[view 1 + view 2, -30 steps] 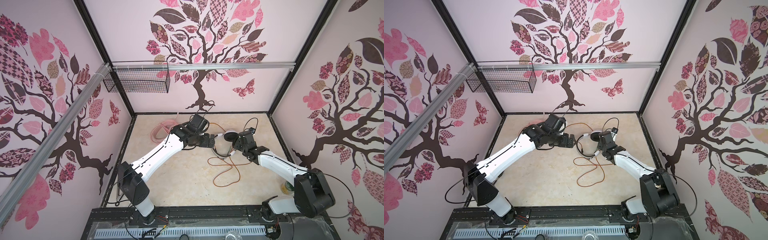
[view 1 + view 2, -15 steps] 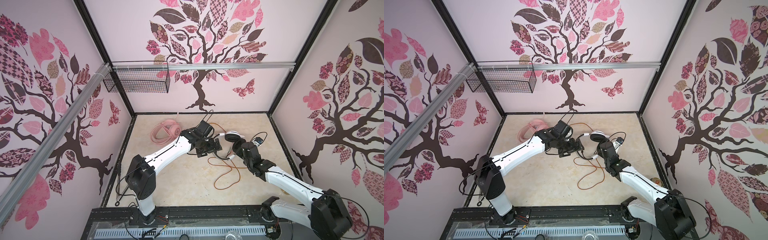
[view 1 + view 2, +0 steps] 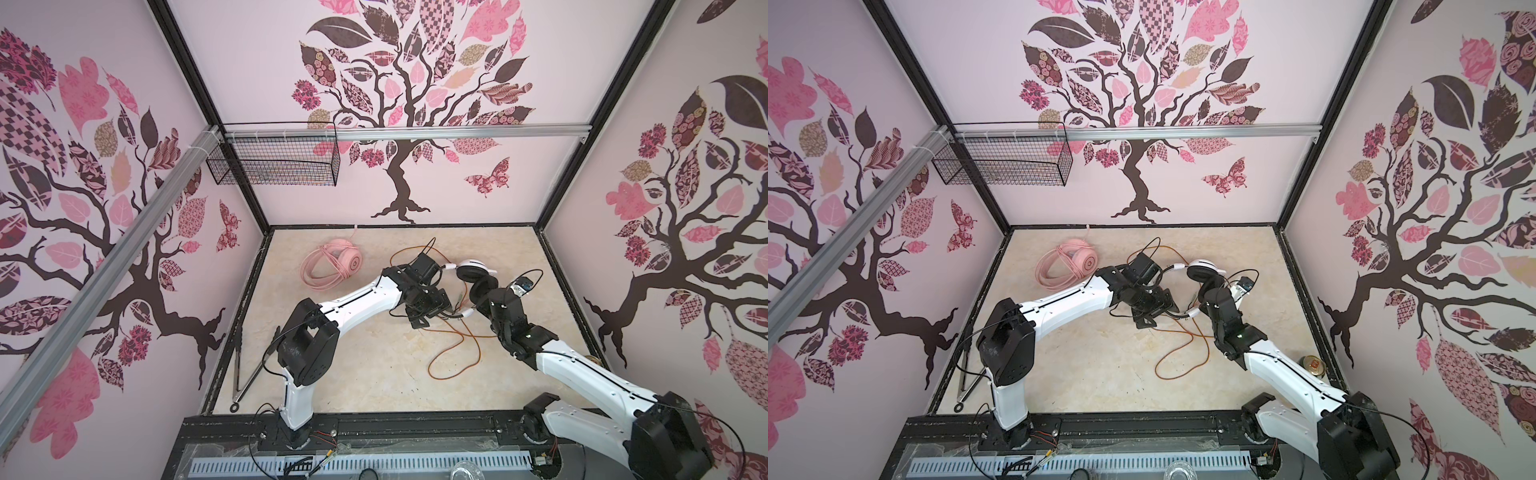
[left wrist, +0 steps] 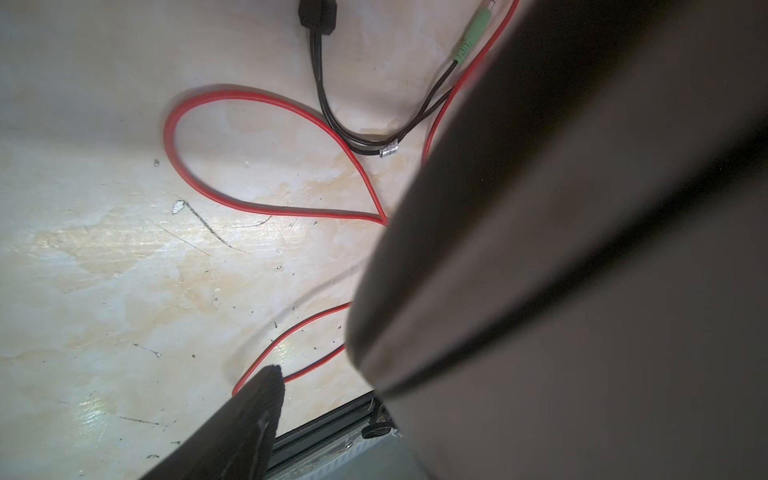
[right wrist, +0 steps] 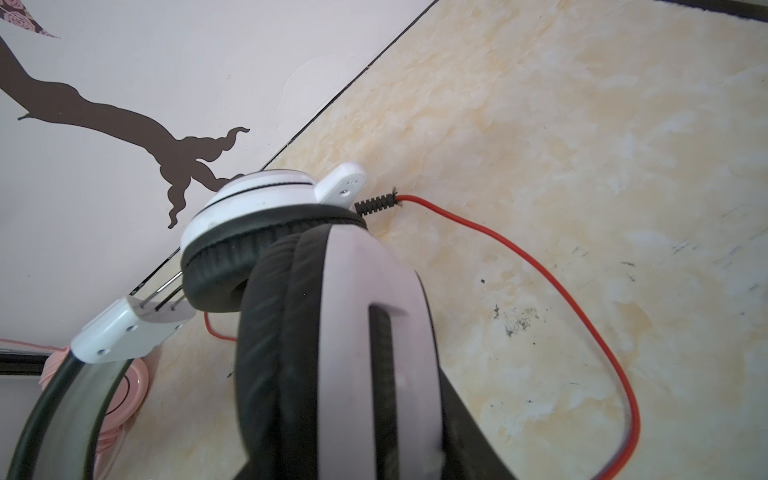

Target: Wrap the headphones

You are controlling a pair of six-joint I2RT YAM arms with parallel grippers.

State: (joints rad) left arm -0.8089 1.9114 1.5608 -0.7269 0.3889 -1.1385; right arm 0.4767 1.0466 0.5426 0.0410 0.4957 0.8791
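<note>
White headset (image 3: 473, 266) at 1 o'clock on table (image 3: 353, 374), one black-padded cup (image 5: 365, 332) clamped in right tool (image 3: 480, 293). Red cable (image 3: 455, 353) ran from headset, lay in loose loops near table centre. Left tool (image 3: 430, 311) at headset's 8 o'clock, jaws wide apart above cable, nothing gripped. Pink headset (image 3: 336, 266) at 11 o'clock on table, well apart from both tools, pink cord (image 3: 316, 276) coiled round it.
</note>
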